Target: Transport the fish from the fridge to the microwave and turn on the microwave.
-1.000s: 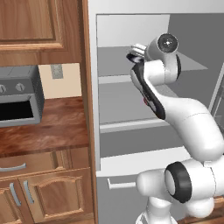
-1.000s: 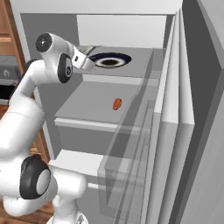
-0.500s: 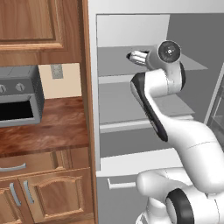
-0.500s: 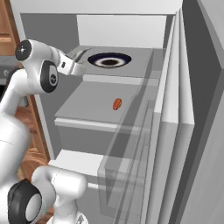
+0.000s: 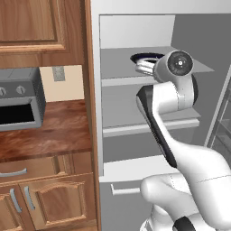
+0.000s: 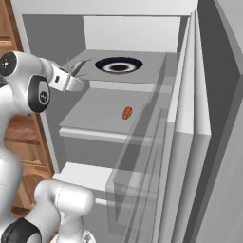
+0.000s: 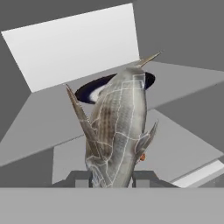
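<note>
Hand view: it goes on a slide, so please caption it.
Gripper shut on the grey fish, held before the open fridge's shelves, a dark-rimmed bowl behind.

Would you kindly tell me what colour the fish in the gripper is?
Pale silvery grey with darker grey-brown striping; the fish shows best in the hand view.

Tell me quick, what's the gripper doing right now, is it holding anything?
Gripper: closed on the fish, held in front of the fridge shelves.
</note>
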Controlling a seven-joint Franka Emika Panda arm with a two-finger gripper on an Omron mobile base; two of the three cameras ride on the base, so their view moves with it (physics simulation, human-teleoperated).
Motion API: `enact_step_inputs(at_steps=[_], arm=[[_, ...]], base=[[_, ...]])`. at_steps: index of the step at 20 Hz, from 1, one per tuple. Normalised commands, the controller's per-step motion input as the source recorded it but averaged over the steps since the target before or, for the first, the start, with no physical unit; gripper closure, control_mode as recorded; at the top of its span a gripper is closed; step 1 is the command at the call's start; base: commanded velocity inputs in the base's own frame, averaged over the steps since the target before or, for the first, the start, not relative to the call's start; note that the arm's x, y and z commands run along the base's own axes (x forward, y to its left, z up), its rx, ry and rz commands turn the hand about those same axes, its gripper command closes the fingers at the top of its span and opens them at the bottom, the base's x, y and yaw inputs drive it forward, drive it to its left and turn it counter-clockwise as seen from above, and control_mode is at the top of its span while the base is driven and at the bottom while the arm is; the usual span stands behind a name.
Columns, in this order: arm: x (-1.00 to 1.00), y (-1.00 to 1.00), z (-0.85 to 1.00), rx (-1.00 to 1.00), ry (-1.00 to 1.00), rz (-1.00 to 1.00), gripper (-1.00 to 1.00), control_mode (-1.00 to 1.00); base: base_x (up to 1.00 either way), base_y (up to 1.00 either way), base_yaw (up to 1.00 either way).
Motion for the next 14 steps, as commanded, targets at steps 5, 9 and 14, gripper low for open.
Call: enact_step_inputs(at_steps=[5,9,14], arm=[[-0.48,0.03,-0.14,0.00,0.00,0.01,1.00,-1.00],[-0.48,0.03,-0.14,0.00,0.00,0.00,1.00,-1.00],[-0.42,0.04,-0.15,0.00,0.00,0.00,1.00,-1.00]], base=[[0.00,0.00,0.00],[0.00,0.00,0.00],[0.00,0.00,0.00]])
